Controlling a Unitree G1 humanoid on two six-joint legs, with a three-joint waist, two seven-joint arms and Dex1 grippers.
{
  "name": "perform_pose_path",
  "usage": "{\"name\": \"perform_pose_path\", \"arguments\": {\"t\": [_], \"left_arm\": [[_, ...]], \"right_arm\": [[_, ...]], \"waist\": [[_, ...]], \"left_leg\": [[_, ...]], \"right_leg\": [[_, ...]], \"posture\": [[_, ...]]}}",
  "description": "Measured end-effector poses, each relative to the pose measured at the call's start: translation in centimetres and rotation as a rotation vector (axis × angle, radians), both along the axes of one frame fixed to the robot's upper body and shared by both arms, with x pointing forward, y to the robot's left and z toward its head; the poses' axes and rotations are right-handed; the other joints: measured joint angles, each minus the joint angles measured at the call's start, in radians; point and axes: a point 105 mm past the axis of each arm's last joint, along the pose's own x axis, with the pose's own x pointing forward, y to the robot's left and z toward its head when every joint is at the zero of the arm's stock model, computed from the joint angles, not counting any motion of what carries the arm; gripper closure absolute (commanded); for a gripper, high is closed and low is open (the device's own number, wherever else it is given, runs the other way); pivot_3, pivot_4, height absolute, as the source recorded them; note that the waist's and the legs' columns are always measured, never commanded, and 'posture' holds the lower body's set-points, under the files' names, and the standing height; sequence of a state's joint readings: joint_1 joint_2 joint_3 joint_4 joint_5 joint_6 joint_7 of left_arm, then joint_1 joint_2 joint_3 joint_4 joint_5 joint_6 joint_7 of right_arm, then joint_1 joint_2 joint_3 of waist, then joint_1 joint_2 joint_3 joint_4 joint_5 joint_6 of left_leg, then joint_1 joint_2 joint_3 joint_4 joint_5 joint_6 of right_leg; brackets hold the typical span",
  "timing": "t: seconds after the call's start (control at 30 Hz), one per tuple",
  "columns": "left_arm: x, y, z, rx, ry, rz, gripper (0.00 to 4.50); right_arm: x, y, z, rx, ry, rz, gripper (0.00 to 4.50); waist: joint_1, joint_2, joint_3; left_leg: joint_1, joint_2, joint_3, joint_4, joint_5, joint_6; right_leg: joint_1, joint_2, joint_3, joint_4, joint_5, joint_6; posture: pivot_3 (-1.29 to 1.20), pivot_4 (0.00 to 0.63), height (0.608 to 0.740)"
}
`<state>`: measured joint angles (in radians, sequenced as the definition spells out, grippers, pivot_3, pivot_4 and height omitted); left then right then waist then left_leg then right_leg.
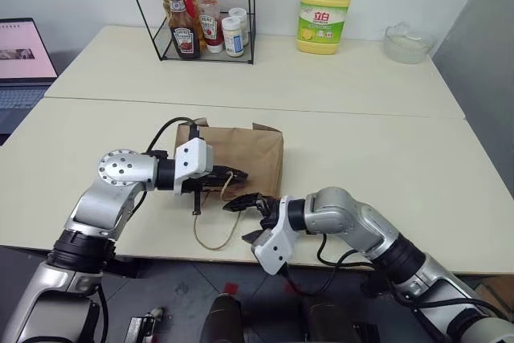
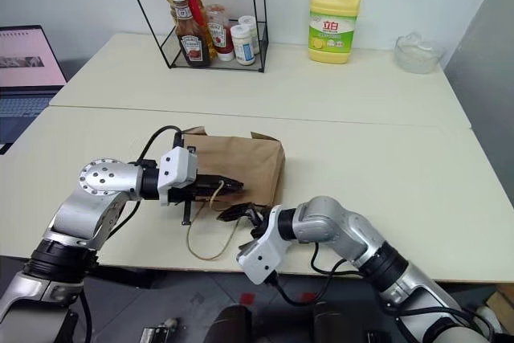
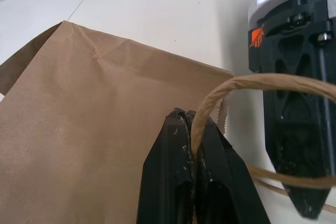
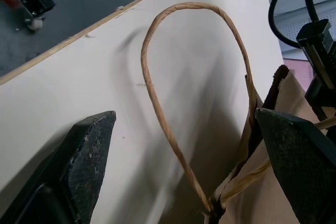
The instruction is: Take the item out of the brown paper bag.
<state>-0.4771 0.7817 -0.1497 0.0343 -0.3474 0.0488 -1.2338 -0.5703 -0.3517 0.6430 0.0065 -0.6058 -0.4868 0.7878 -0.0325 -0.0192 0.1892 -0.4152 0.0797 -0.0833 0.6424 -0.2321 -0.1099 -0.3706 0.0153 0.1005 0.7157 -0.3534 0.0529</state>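
Brown paper bag (image 1: 241,158): lying flat on the near part of the pale surface (image 1: 385,158), its open mouth turned toward the robot and the front edge.
Item: from where I stand I can't see it; I can't tell whether it sits inside the bag.
Upper handle (image 3: 226,93): a thin tan loop, pinched at the bag's mouth by the left pincer.
Lower handle (image 4: 157,77): a second tan loop lying loose on the surface, stretched out from the mouth toward the front edge.
Left pincer (image 1: 233,176): both black fingers pressed together, clamped on the upper handle right at the mouth of the bag, pointing across to the robot's right.
Right pincer (image 1: 245,201): fingers spread wide with nothing held between them, just beside the bag's mouth and right under the left pincer, aimed at the opening.
Wire rack (image 1: 205,54): at the far side, holding a ketchup bottle (image 1: 185,34), an oil bottle and small jars.
Yellow detergent jug (image 1: 325,12): at the back, right of the rack.
Clear bowl (image 1: 408,42): far right corner.
Laptop (image 1: 22,58): open, off to the left.
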Motion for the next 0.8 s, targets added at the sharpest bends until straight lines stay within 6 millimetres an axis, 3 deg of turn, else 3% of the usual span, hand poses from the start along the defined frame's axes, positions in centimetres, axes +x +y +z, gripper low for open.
{"name": "perform_pose_path", "arguments": {"t": [0.2,0.47,0.6,0.8], "left_arm": [[0.1,-0.1,0.0,0.003,0.0,0.002,4.46],[0.1,-0.2,0.0,0.006,-0.001,-0.002,4.46],[0.1,-0.2,0.0,0.006,0.002,-0.001,4.46],[0.1,-0.3,-0.1,0.006,0.014,0.004,4.46]], "right_arm": [[-0.2,-0.1,-0.1,0.016,-0.009,0.011,0.0],[-1.7,-2.8,-0.6,0.011,0.011,0.017,0.0],[-1.8,-2.7,-0.6,0.008,-0.004,0.031,0.0],[-1.5,-0.9,-0.7,0.019,-0.026,0.056,0.0]], "waist": [[0.0,0.0,0.0],[0.001,0.0,0.0],[0.001,0.0,0.0],[-0.001,0.0,0.0]], "left_leg": [[0.0,0.0,0.0,0.0,0.0,0.001],[0.001,0.0,0.0,0.0,-0.001,0.001],[0.001,0.0,0.0,0.0,-0.001,0.001],[0.001,0.0,0.0,0.0,-0.001,0.001]], "right_leg": [[0.0,0.0,0.0,0.0,0.0,0.0],[0.001,0.0,0.0,0.0,0.0,0.0],[0.001,0.0,0.0,0.0,0.0,0.0],[0.001,0.0,0.0,0.0,0.0,0.0]], "posture": [[0.0,0.15,0.74],[0.0,0.15,0.74],[0.0,0.15,0.74],[0.0,0.15,0.74]]}}
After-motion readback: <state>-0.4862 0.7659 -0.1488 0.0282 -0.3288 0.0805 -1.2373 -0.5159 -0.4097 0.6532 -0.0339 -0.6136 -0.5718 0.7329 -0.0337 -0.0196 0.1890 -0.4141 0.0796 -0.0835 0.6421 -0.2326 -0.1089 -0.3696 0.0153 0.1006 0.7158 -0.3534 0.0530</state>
